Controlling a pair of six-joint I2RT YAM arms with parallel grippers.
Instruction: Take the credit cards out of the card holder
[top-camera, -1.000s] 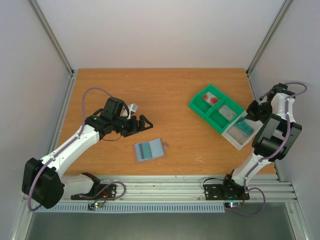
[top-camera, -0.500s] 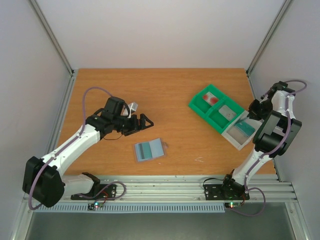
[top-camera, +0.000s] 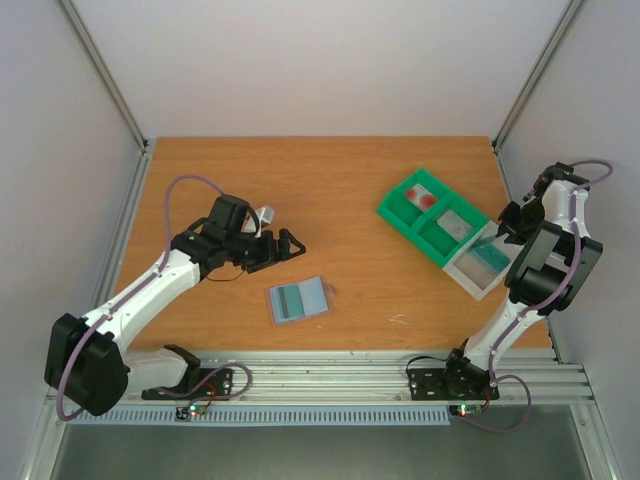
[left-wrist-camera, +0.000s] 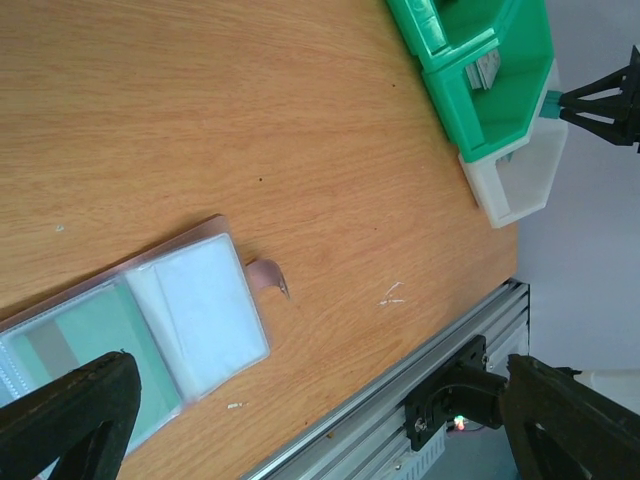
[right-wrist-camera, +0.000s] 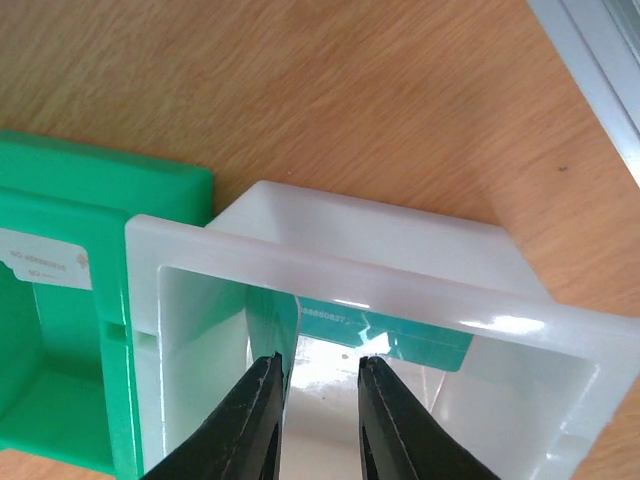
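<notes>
The card holder (top-camera: 310, 296) lies open on the table, grey-blue side up, with a teal-green card (top-camera: 287, 302) in its left panel. It also shows in the left wrist view (left-wrist-camera: 205, 300) with that card (left-wrist-camera: 100, 335). My left gripper (top-camera: 284, 249) hovers open and empty just up-left of it (left-wrist-camera: 320, 440). A red card (top-camera: 426, 199) and a grey card (top-camera: 457, 226) lie in the green tray (top-camera: 398, 214). A teal card (right-wrist-camera: 420, 340) lies in the white bin (right-wrist-camera: 330, 280). My right gripper (right-wrist-camera: 320, 362) is slightly open, empty, above that bin (top-camera: 499, 231).
The green tray (left-wrist-camera: 520, 80) and the white bin (top-camera: 478, 284) stand together at the right of the table, near its right edge. A small tan strap (left-wrist-camera: 265, 275) sticks out of the holder. The aluminium rail (top-camera: 330, 365) runs along the near edge.
My right arm has drawn back slightly toward the right, its gripper staying over the white bin. The left arm and the card holder have hardly moved.
</notes>
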